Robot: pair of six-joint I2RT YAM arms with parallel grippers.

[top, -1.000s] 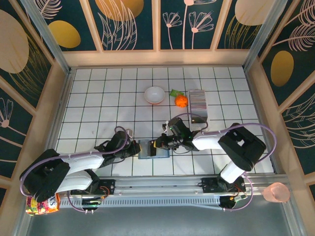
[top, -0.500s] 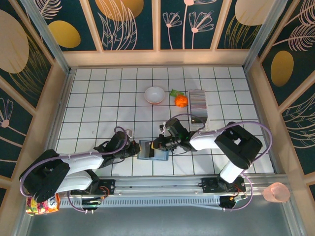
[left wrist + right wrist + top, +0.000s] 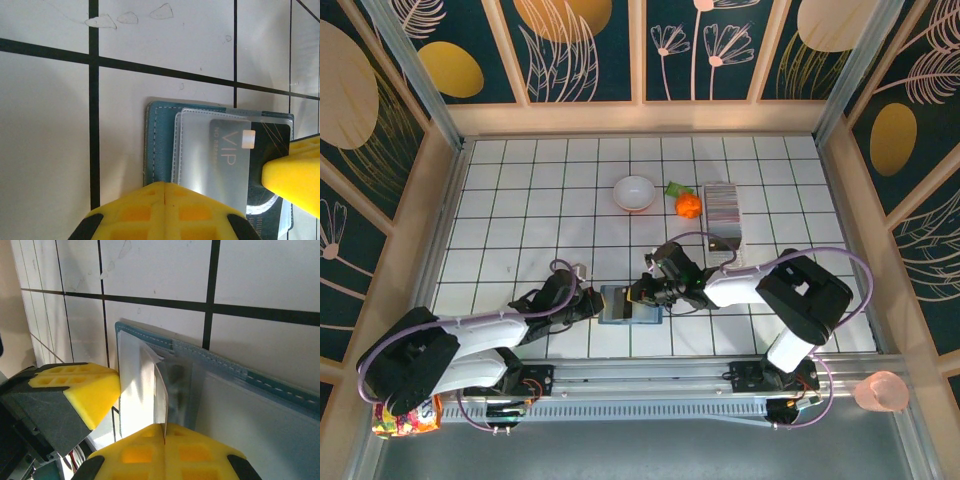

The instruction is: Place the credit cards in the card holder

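Top view: small teal-blue folding card holder (image 3: 620, 305) lies open and flat on white black-gridded tile surface (image 3: 520, 200), near edge, approx centre, between the 2 arms. L jaws at holder's left edge, R jaws over its right part; the two sets of tips are near each other w/ holder between and under them. L wrist view: holder's teal stitched border (image 3: 159, 145) towards cam, clear plastic sleeve (image 3: 192, 150) on top, grey plastic VIP card (image 3: 225, 160) lying flat in or under sleeve, can't tell which. L jaws clenched: yellow pads (image 3: 150, 210) meet w/ no gap and sit over holder's near edge. Can't tell if nipping that edge or just pressing on it. R yellow fingertip (image 3: 295, 175) comes in at card's far end, by dark inner panel. R wrist view: R jaws also clenched, pads (image 3: 190, 455) together. Thin clear flap (image 3: 159, 385) stands up off holder and runs edge-on straight into the seam; looks nipped, not certain. L fingertip (image 3: 85, 390) just beside sleeve's edge, opp. side. Striped grey-white stack of thin plastic credit cards (image 3: 722, 203) sits well apart from both jaws just right of centre toward far side of surface, just beside orange round item (image 3: 688, 205); white bowl (image 3: 634, 192) to left of that.
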